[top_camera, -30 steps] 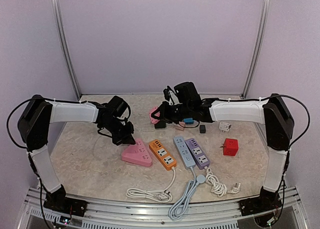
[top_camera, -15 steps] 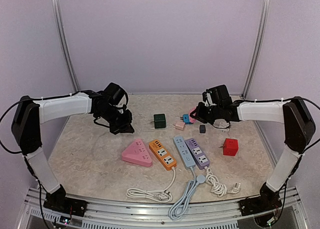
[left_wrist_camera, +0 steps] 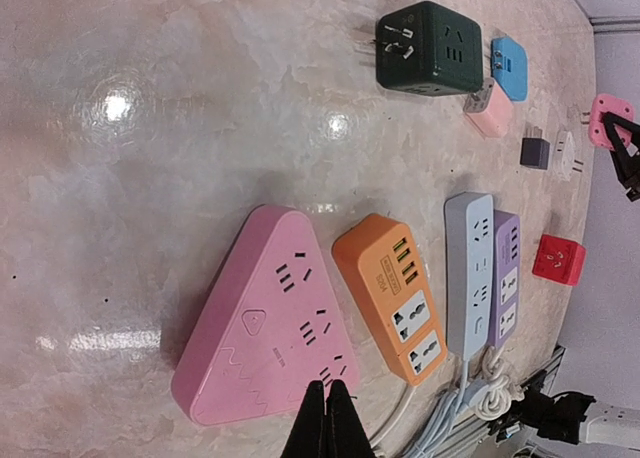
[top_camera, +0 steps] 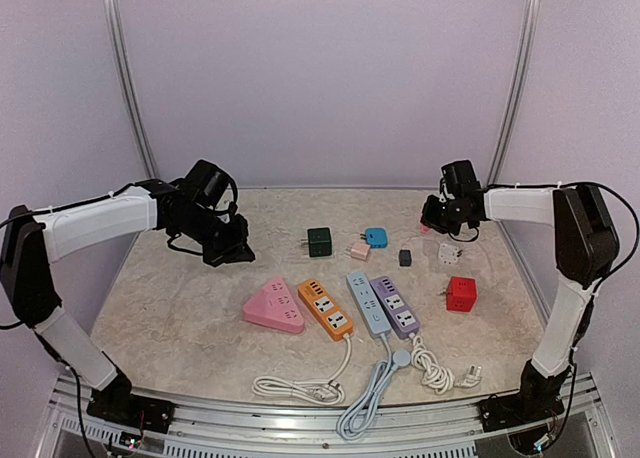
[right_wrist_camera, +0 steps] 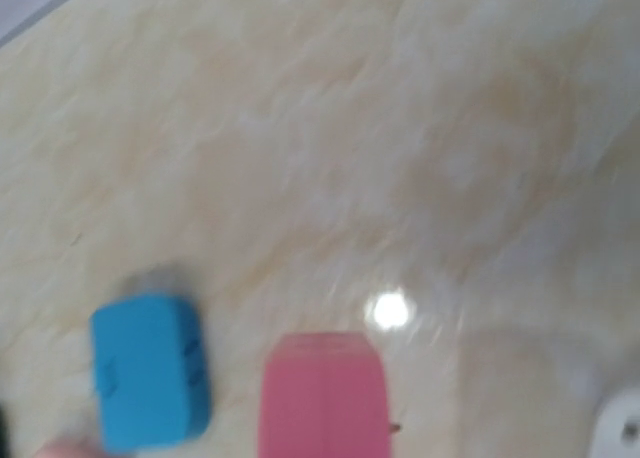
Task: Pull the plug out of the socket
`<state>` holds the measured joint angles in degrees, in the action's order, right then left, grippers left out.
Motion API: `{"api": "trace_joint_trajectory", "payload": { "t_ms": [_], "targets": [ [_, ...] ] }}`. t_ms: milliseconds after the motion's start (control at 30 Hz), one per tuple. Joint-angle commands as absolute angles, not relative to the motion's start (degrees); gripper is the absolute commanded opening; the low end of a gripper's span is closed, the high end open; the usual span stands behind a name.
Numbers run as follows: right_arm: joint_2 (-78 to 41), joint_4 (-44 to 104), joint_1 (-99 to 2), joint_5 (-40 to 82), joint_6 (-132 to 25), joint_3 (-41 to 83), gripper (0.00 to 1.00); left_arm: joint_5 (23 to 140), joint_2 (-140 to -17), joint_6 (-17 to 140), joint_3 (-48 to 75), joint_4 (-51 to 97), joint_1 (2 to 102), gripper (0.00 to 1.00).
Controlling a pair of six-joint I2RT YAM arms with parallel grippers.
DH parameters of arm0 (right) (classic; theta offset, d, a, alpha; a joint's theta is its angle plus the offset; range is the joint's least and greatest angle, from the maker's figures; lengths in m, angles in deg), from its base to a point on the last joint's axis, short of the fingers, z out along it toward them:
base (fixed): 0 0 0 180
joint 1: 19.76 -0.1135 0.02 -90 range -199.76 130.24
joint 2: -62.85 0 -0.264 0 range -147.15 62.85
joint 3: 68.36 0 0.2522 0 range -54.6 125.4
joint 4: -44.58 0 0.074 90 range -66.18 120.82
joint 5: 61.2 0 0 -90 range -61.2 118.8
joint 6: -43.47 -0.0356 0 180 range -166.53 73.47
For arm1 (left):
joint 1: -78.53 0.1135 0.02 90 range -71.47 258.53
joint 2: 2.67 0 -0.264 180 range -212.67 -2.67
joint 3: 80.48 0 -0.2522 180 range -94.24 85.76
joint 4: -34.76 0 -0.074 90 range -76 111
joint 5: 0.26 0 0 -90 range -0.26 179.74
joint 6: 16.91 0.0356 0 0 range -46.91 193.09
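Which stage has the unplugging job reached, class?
Done: the pink plug is out, and the pink triangular socket shows only empty holes. In hand: the right pincer holds the plug at the far right. Remaining: setting it down. The left pincer is shut and empty.

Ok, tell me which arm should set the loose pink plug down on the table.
Right. The right pincer grips the small pink plastic plug above the beige marbled tabletop. The left pincer is shut and empty, near the pink triangular power strip.
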<state>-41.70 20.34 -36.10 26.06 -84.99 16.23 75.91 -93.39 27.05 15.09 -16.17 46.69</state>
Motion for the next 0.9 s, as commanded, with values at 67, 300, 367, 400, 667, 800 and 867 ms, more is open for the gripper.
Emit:
{"api": "trace_joint_trajectory", "payload": {
  "t_ms": [67, 300, 367, 400, 667, 800, 867],
  "targets": [
    [-49.4, 12.9, -35.6, 34.7, -80.4, 26.0, 0.00, 77.2, -91.1, 27.1, 16.5, -17.7, 47.1, 0.00],
    [-56.5, 6.4, -35.6, 42.9, -77.4, 33.4, 0.00, 77.4, -90.2, 27.1, 17.3, -18.0, 47.3, 0.00],
    [-57.7, 6.1, -35.6, 43.1, -76.9, 34.1, 0.02, 77.3, -89.8, 26.9, 17.7, -17.7, 47.5, 0.00],
    [-58.3, 6.0, -35.6, 43.2, -76.7, 34.4, 0.03, 77.2, -89.7, 26.9, 17.8, -17.6, 47.5, 0.00],
    [-61.6, 3.7, -35.6, 44.3, -76.0, 36.2, 0.15, 76.9, -90.2, 27.1, 17.6, -17.5, 47.7, 0.00],
    [-61.8, 3.3, -35.6, 43.8, -75.9, 36.2, 0.23, 76.7, -90.6, 27.2, 17.5, -17.4, 47.7, 0.00],
    [-61.6, 3.2, -35.7, 43.4, -75.8, 36.3, 0.29, 76.7, -90.9, 27.1, 17.4, -17.3, 47.7, 0.00]
  ]
}}
